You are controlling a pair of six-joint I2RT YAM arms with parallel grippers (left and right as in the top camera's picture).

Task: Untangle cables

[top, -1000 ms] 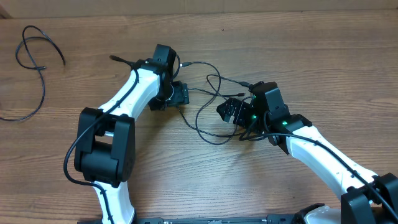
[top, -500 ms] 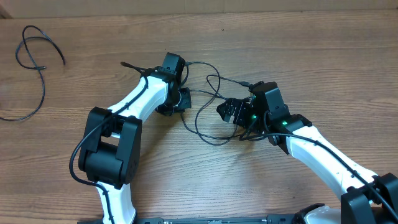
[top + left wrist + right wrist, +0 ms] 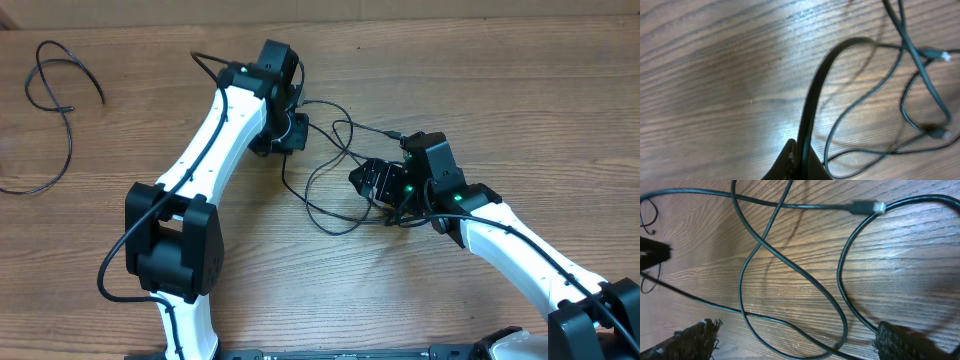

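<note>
pinching a cable [image 3: 810,100] in the pressed-shut left end effector [image 3: 288,129] at upper centre, pull gently away from the tangled cables [image 3: 338,158] mid-frame; drop the spread right end effector [image 3: 372,180] to pin the rest on the bench [image 3: 500,90].

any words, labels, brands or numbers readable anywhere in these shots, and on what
None: no readable text in any view.
The cables, the wooden table and the white arms show no print or label.
The green lights on the right arm are plain lamps, not signs.
</note>
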